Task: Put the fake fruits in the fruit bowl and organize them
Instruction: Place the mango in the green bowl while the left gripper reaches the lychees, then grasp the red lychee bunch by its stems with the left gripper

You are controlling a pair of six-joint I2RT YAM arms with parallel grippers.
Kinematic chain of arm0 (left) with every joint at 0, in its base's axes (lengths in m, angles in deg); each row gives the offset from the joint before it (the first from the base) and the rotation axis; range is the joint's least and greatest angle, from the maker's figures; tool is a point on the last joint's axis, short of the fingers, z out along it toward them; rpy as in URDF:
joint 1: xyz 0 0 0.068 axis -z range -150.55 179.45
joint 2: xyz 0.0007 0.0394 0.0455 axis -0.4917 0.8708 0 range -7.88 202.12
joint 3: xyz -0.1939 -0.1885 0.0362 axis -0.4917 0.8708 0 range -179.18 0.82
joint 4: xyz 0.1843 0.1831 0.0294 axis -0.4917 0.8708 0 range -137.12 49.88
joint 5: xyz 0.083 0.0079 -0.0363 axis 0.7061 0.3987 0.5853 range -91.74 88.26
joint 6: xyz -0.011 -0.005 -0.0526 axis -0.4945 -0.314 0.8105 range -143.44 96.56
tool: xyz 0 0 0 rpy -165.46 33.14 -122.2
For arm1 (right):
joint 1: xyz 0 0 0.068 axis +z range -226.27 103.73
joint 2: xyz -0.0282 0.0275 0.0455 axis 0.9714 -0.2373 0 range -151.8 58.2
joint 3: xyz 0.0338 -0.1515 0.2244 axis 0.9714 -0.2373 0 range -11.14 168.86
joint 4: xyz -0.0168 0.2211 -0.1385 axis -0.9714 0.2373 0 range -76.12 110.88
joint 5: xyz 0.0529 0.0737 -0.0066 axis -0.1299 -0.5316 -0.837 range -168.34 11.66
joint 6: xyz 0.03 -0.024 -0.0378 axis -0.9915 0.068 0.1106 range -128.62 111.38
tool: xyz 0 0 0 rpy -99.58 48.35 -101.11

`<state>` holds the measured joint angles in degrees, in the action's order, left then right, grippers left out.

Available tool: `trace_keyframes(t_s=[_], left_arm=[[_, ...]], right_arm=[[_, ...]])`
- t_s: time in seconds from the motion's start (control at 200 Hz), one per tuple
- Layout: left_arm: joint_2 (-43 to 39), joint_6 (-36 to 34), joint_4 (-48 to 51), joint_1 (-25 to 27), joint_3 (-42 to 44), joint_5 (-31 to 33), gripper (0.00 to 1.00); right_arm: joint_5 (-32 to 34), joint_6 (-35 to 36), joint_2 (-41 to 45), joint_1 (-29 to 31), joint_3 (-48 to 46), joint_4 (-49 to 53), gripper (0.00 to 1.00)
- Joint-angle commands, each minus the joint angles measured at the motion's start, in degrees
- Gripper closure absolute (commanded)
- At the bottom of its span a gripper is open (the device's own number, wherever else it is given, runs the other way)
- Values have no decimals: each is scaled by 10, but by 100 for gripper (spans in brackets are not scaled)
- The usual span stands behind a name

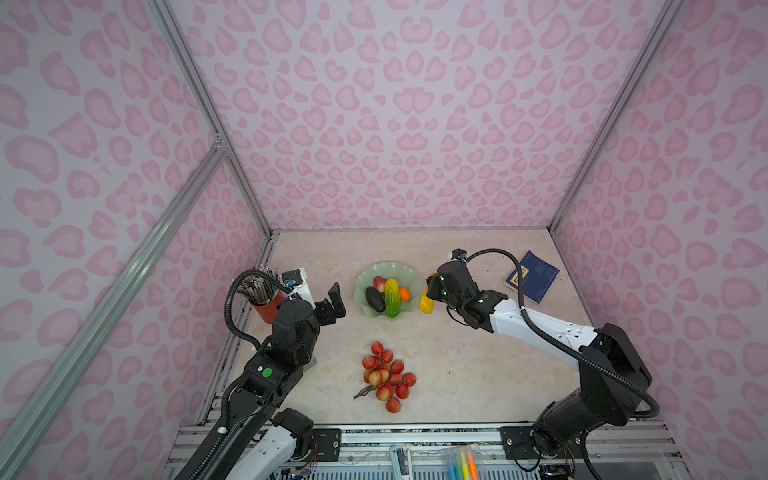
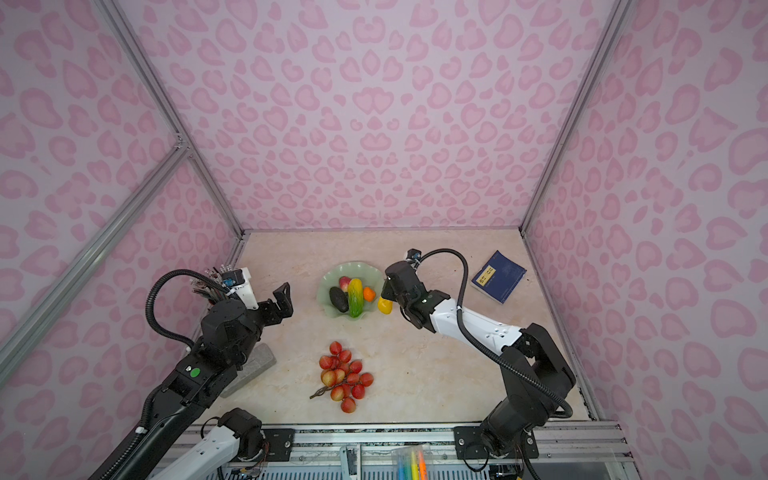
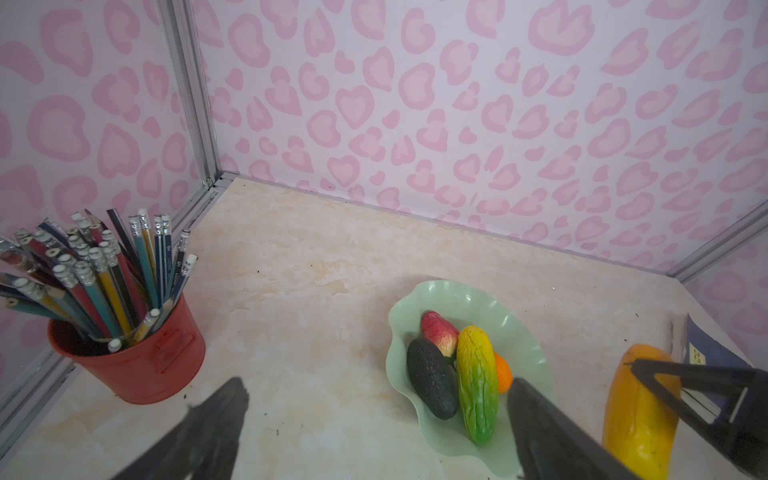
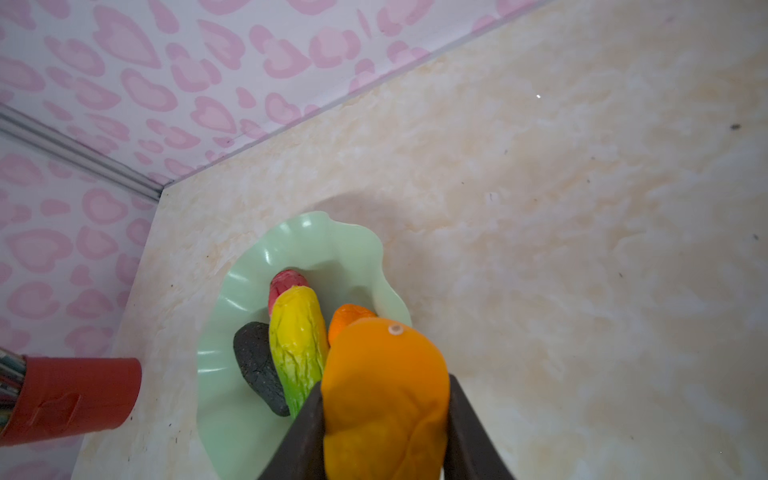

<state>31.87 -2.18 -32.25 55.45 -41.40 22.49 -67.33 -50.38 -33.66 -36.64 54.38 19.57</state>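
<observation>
Nearest me, the red grape bunch point(image 1: 386, 376) lay alone on the surface point(image 1: 465, 374). Farther in, my left gripper point(image 1: 334, 305) hung wide and empty, left of the fruit bowl point(image 1: 365, 276). My right gripper point(image 4: 384, 432) was clamped on the yellow-orange oblong point(image 4: 384, 399), just beside the bowl's rim. Inside lay the red-and-yellow fruit point(image 1: 379, 283), avocado-like oval point(image 1: 375, 299), yellow-green oblong point(image 1: 391, 297) and small orange point(image 1: 404, 294).

Four fruits point(image 1: 391, 297) lie in the bowl point(image 1: 365, 277); grape bunch point(image 1: 388, 376) before it; book point(image 1: 536, 276) far right.
</observation>
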Motion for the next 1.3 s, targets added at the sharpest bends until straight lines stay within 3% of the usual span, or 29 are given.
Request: trace_keyframes(t_s=[0.0, 0.29, 0.395, 0.46, 0.6, 0.79, 0.87, 1.035, 1.17, 1.295], left_arm=[[-3, 8, -4, -1, 1, -3, 1], [-37, 58, 91, -1, 27, -29, 1], [-63, 85, 120, -1, 50, -78, 0], [-71, 111, 145, -1, 60, -108, 1], [-61, 133, 182, -1, 75, -190, 5], [-42, 177, 215, 9, 90, -283, 21], [-54, 213, 237, 43, 108, -286, 24], [-83, 312, 295, 177, 136, -209, 27], [-43, 402, 376, 254, 130, -176, 33], [-14, 439, 345, 321, 144, -162, 33]], right_arm=[[-42, 127, -38, 0, 61, 60, 69], [-105, 191, -197, 1, 218, 107, 68], [-109, 190, -236, 0, 247, 120, 65], [-114, 184, -251, -1, 260, 129, 59], [-118, 177, -240, -4, 251, 117, 36], [-119, 168, -158, -20, 177, 58, 24], [-121, 163, -119, -25, 136, 34, 21], [-130, 156, -58, -29, 53, -9, 15], [-130, 151, -25, -30, 11, -14, 14], [-127, 143, 4, -34, -27, -28, 14]])
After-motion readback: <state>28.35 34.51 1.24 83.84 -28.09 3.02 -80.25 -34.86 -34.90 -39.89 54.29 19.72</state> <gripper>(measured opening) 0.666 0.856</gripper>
